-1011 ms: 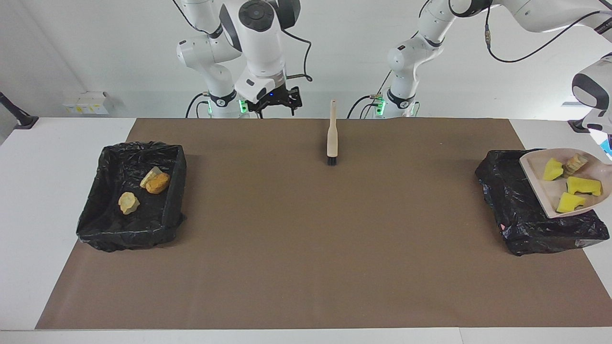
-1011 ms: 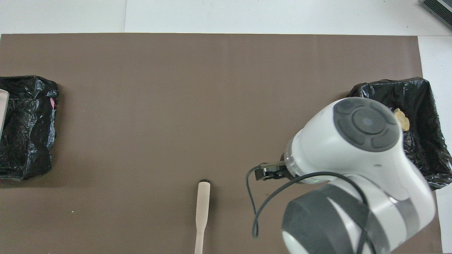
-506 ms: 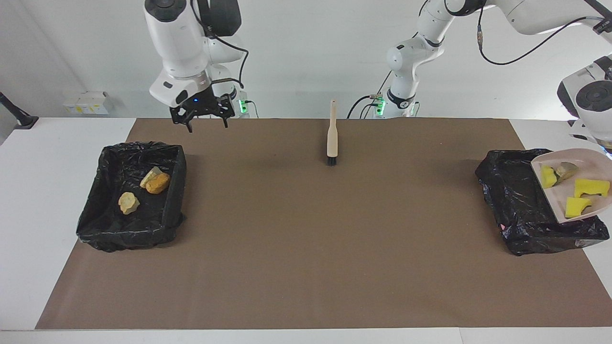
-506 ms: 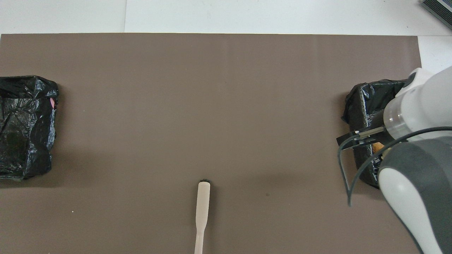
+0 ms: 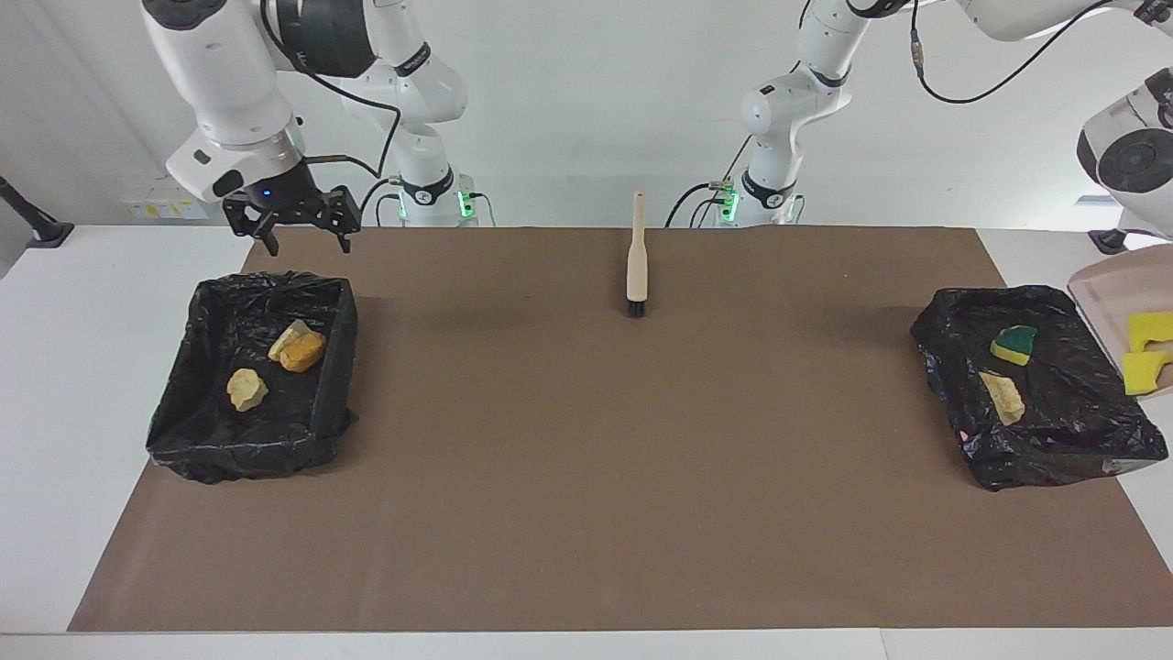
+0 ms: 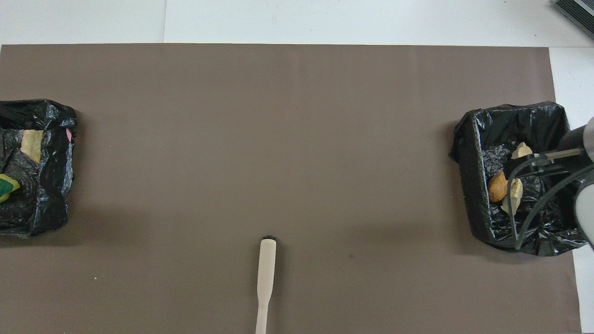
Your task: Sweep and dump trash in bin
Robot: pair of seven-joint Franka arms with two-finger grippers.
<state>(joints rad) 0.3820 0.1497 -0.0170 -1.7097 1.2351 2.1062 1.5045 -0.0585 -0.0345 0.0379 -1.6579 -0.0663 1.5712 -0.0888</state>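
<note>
A tilted beige dustpan (image 5: 1104,286) hangs in the air over the table's end beside the black-lined bin (image 5: 1054,458) at the left arm's end, carrying two yellow sponge bits (image 5: 1150,330). My left gripper is past the picture's edge, shut on the dustpan. In that bin lie a green-and-yellow sponge bit (image 5: 1013,344) (image 6: 7,185) and a pale lump (image 5: 1003,396) (image 6: 32,144). My right gripper (image 5: 310,243) hangs open and empty over the edge of the other bin (image 5: 275,280) (image 6: 468,185), which holds two pale lumps (image 5: 246,389) and an orange-brown lump (image 5: 303,351) (image 6: 497,186).
The beige hand brush (image 5: 635,261) (image 6: 266,278) lies on the brown mat (image 5: 586,477) midway between the bins, close to the robots, handle toward them. White table shows around the mat.
The dustpan has drawn back off the bin toward the table's end, and a sponge bit and a pale lump have dropped into that bin. The right arm has swung from mid-table to over its bin.
</note>
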